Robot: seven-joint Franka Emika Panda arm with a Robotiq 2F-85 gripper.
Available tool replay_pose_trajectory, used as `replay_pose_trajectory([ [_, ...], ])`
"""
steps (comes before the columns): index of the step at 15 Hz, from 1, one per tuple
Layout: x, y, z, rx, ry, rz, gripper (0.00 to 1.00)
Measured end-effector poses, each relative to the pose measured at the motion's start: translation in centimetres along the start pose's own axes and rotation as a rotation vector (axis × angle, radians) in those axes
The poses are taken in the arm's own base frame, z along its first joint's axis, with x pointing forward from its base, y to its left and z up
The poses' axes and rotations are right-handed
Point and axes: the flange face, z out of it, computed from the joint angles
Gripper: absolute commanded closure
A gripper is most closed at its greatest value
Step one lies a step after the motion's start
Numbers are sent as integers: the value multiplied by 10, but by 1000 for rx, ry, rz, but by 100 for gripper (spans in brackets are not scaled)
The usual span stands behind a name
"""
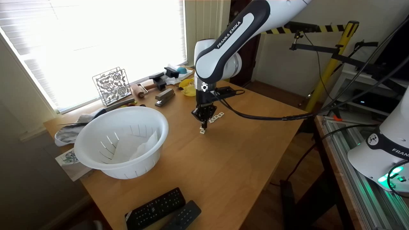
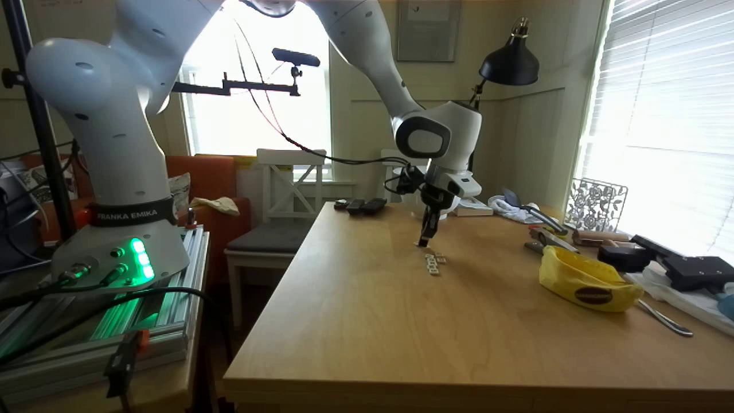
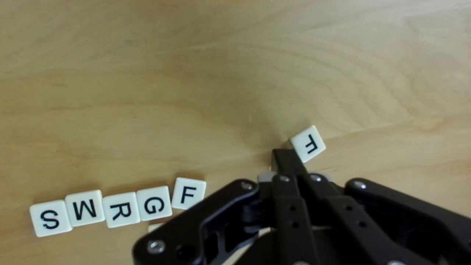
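Note:
My gripper (image 3: 289, 152) points down at the wooden table, its fingers closed together. A white letter tile marked F (image 3: 308, 143) lies flat at the fingertips, touching or almost touching them. A pale sliver shows left of the fingertips; I cannot tell what it is. To the left lies a row of white tiles, S (image 3: 50, 218), M (image 3: 85, 208), R (image 3: 121, 209), G (image 3: 154, 203) and another F (image 3: 188, 193). One more tile (image 3: 155, 227) is mostly hidden behind the gripper. The gripper also shows in both exterior views (image 1: 204, 127) (image 2: 423, 243), low over the table.
A white slotted basket (image 1: 134, 172) with paper inside stands on the table. Two black remotes (image 1: 156, 207) lie near an edge. A stapler (image 1: 165, 97), a metal rose-pattern holder (image 1: 112, 86) and a yellow pouch (image 2: 588, 281) are along the window side.

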Motion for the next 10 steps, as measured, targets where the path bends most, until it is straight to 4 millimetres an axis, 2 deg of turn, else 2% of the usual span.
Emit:
replay_pose_trajectory([
  [10, -3, -1, 0, -2, 30, -3, 100],
])
